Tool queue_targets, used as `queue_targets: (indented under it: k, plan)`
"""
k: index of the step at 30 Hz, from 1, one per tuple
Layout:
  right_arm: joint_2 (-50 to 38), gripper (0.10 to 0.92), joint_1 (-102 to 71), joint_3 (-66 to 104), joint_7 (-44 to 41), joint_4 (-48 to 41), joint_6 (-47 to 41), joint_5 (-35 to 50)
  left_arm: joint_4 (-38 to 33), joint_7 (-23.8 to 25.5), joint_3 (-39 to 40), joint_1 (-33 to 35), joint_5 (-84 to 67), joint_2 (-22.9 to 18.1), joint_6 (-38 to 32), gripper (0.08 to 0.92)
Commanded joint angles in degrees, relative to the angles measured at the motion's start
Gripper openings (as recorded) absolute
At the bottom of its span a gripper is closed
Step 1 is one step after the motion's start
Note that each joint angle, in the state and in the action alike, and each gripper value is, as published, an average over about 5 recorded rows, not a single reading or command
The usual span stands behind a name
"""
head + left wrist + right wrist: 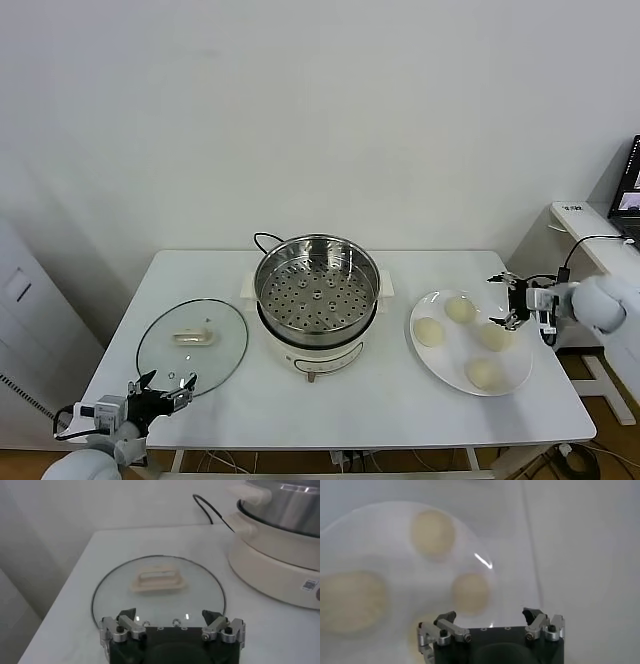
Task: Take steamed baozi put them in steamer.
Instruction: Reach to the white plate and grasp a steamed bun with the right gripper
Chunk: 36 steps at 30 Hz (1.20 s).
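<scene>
Seen from the head view, four small round cream-white steamed baozi (pixel 460 309) on a flat white plate (pixel 424 355), right of the empty round shiny steel steamer (pixel 316 290) mid-bench; right gripper (pixel 509 301) at the plate's outer rim, jaws wide, holding nothing; left gripper (pixel 160 389) low by the round glass lid (pixel 192 345), jaws wide, empty. From the left wrist: lid just ahead, steamer beyond. From the right wrist: buns below spread jaws; reaching step judged, next calling for descent onto one bun.

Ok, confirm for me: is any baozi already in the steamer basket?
No: in the head view the steamer shows only its bare perforated bottom, and all four baozi lie on the white plate.
</scene>
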Motion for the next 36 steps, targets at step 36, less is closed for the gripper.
queue_targets:
  k: [36]
  plan:
    - [22.6,0.806,20.4,-18.2,-5.6,-35.3,6.2,-11.9,-2.6,0.1,-0.6,1.0,0.0,0.1,0.8,0.823]
